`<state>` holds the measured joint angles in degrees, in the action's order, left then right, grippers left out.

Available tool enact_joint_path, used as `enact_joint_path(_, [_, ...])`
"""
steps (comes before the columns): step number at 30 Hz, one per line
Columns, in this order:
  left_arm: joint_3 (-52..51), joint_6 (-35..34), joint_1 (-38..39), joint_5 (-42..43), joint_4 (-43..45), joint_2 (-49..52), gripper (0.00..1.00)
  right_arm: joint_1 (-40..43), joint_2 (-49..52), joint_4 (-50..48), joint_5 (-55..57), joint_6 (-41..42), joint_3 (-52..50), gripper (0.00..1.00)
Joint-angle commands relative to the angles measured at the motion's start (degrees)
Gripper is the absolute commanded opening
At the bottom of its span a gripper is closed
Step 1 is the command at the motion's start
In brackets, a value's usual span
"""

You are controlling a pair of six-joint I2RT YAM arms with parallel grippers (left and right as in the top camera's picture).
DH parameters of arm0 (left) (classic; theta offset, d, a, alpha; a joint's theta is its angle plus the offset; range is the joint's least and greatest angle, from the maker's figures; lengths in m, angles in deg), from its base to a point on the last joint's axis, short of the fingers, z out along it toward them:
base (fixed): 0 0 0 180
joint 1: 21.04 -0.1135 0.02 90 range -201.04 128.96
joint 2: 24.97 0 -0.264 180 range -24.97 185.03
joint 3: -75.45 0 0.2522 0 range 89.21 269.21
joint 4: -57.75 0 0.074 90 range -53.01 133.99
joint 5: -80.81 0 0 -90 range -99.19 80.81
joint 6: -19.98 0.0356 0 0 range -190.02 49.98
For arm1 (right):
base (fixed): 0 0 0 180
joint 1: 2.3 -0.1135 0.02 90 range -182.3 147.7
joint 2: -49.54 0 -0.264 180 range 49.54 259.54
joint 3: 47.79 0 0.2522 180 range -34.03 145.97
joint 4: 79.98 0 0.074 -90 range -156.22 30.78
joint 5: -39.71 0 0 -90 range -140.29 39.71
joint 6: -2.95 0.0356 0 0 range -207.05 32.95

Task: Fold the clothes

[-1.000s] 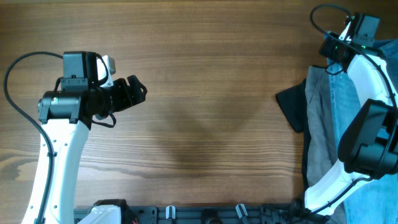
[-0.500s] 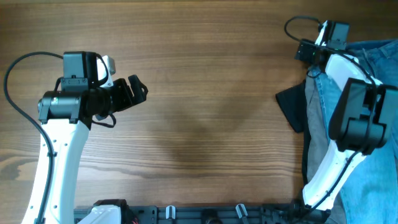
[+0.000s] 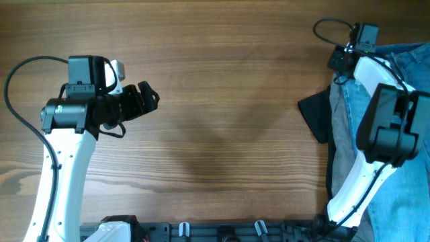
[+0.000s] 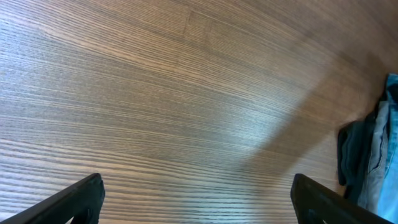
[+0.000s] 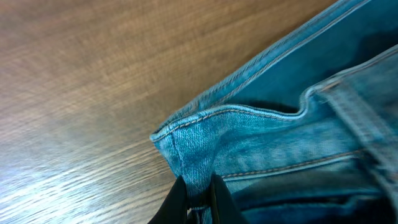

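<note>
The jeans [image 3: 413, 57] lie heaped at the right edge of the table [image 3: 235, 101], with their long axis running near to far along that side as far as the overhead shows. The right arm hides much of them. Just left of them lie grey trousers [image 3: 339, 134], and a black garment [image 3: 312, 114] pokes out further left. The right gripper [image 3: 338, 60] sits at the far left corner of the denim. In its wrist view the jaws are pinched almost together on a stitched edge of the jeans, with the fold of cloth rising between the fingers [image 5: 179, 198]. The left gripper [image 3: 149, 98] hangs over bare wood on the left, well apart from the pile. Its jaws are spread wide with nothing between them. The bulk of the jeans lies right of and nearer than the held corner, and open table lies to the left. A pull leftward would therefore likely draw the garment out, possibly dragging the grey trousers along. The right arm is plainly the closer one.
</note>
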<state>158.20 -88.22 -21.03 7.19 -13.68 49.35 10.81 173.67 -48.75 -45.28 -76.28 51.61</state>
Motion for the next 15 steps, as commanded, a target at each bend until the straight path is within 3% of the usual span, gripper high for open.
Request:
enact_joint_path(1, [0.94,-0.33,0.24,0.96,0.37,0.09,0.91,2.34,-12.66,0.02,-1.64,1.25,1.05,0.04])
enact_joint_path(5, [3.87,-0.55,0.20,4.02,0.37,-1.27,0.84,2.12,-25.49,-1.57,-5.14,-2.82,1.05,0.04])
enact_joint_path(9, [10.01,-0.48,0.13,3.93,0.09,-4.22,0.83,1.03,-34.91,-3.50,-14.03,-3.26,1.18,0.04])
enact_joint_path(12, [16.72,-0.50,0.09,2.78,-0.22,-8.22,0.78,-4.22,-42.03,-4.55,-18.80,-2.86,3.13,0.05])
enact_joint_path(15, [22.86,-0.50,0.09,-0.90,-0.22,-12.96,0.80,-13.97,-44.57,-6.34,-18.86,0.20,6.80,0.04])
